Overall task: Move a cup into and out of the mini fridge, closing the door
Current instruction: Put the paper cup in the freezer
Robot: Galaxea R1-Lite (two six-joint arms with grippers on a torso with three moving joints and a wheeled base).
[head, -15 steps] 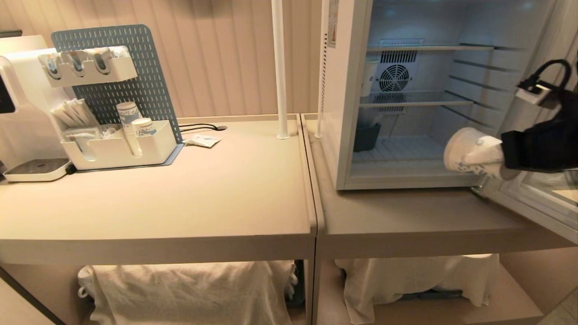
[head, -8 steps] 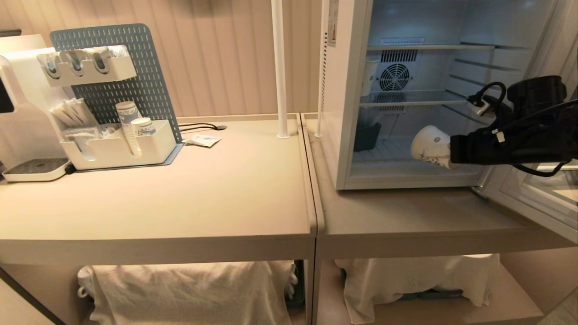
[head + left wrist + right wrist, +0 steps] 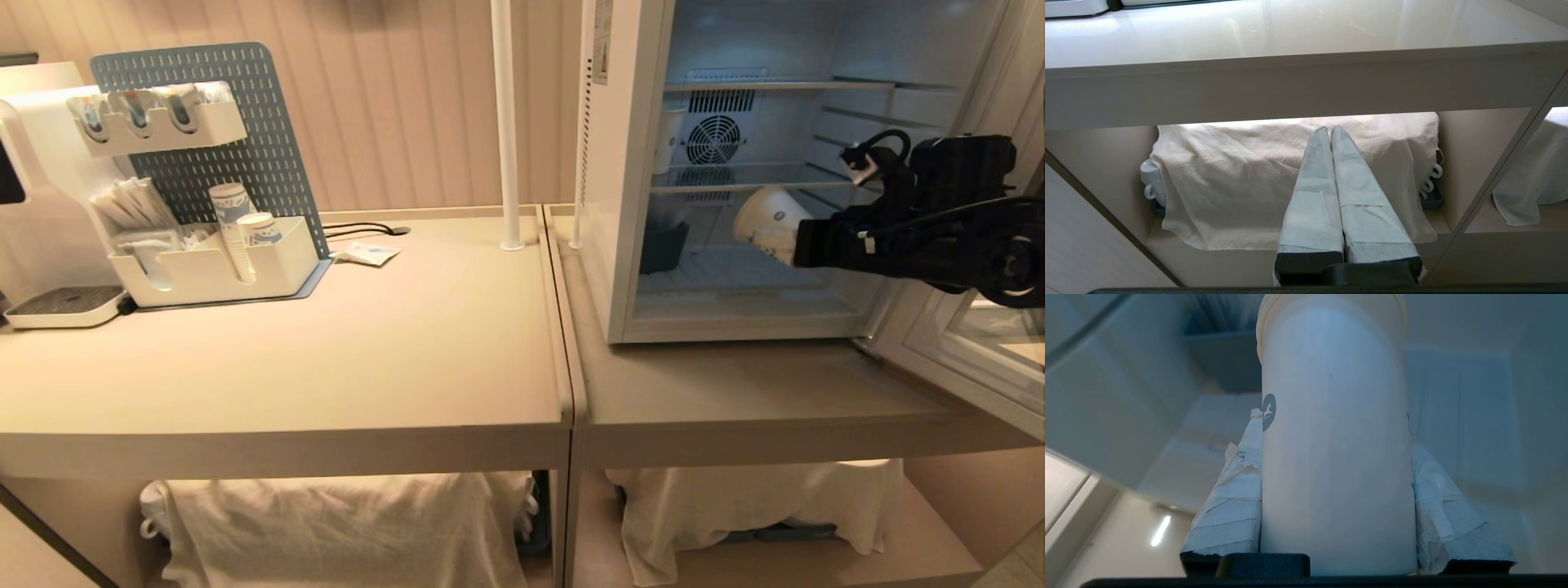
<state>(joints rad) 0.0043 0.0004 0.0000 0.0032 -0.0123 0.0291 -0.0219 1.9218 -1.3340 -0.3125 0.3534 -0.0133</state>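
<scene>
Your right gripper had its jaws about half apart and clamped on the cup, the taped fingers pressing its two sides in the right wrist view; the cup lay tipped over, one end aimed into the mini fridge, inside the open front and just under the middle wire shelf, clear of the fridge floor. Your left gripper had its jaws pressed together on nothing, parked low in front of the counter's front edge, facing a cloth-draped lower shelf; it did not show in the head view. The door stood swung wide at the right, cut off by the frame edge, so you could see only its lower frame and a strip of glass. The arm hid the cup's held end in the head view, and its blue pattern was hard to make out. A second pale cup stood dim against the fridge's left inner wall, beside the round fan. Compared with a second before, you had carried the cup from the fridge's lower right front corner leftward, deeper inside. Nothing on the counter had moved.
</scene>
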